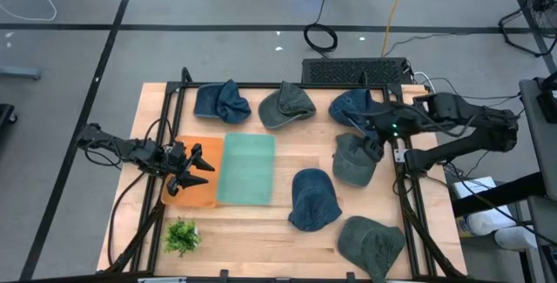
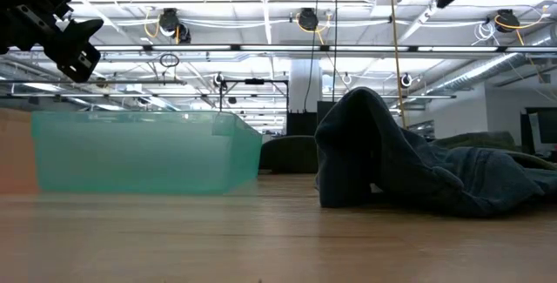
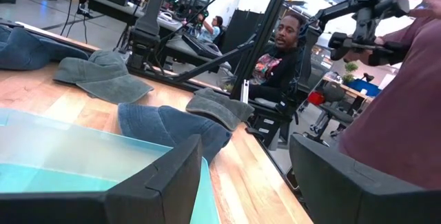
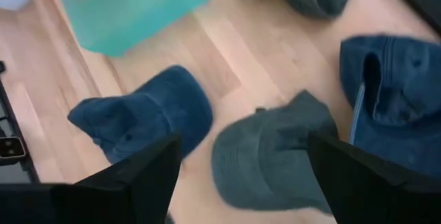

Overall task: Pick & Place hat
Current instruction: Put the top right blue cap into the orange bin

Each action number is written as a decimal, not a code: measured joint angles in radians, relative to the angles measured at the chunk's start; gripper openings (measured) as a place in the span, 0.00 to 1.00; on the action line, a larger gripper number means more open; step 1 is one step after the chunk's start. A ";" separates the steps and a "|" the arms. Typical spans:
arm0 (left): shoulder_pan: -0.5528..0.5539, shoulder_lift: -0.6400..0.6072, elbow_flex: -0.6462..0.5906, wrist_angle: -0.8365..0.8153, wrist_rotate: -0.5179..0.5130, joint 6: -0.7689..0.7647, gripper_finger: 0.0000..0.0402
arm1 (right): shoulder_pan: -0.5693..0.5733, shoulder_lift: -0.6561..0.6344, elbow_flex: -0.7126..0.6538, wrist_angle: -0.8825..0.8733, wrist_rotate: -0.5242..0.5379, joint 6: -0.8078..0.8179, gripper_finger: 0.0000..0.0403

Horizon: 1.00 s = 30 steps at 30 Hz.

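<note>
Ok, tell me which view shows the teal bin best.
The high view: the teal bin shows whole from above, between the orange bin and the hats. The low view gives only its side wall, the left wrist view a near corner, the right wrist view a cropped end.

The left arm reaches in from the left edge of the table, its links low and stretched nearly level toward the middle, and its pincer (image 1: pixel 198 167) points inward with the two dark fingers spread apart — nothing sits between them. From the level camera this pincer (image 2: pixel 74 39) hangs high, well clear of the table top. The right arm comes in from the right side, folded back at the elbow, its forearm running across toward the table's far right part. Its pincer (image 1: pixel 372 144) is tilted downward — the fingers (image 4: pixel 131 176) stand wide apart and empty, raised above the table surface.
</note>
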<state>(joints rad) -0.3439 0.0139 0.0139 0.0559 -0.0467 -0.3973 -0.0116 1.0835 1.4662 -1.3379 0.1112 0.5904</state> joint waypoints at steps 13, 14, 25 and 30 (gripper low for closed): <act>0.000 0.000 0.000 0.000 0.000 0.000 0.57 | -0.172 0.087 0.000 -0.129 -0.055 -0.016 0.74; 0.000 0.000 0.000 0.000 0.000 0.000 0.57 | -0.185 0.093 0.000 -0.134 -0.048 -0.025 0.74; 0.000 0.000 0.000 0.000 0.000 0.000 0.57 | -0.317 0.194 0.052 -0.229 0.026 -0.181 0.74; 0.000 0.000 0.000 0.000 0.000 0.000 0.57 | -0.386 0.254 0.129 -0.234 0.046 -0.290 0.74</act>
<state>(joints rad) -0.3437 0.0139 0.0139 0.0559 -0.0467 -0.3973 -0.3972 1.3374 1.5953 -1.5715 0.1568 0.3001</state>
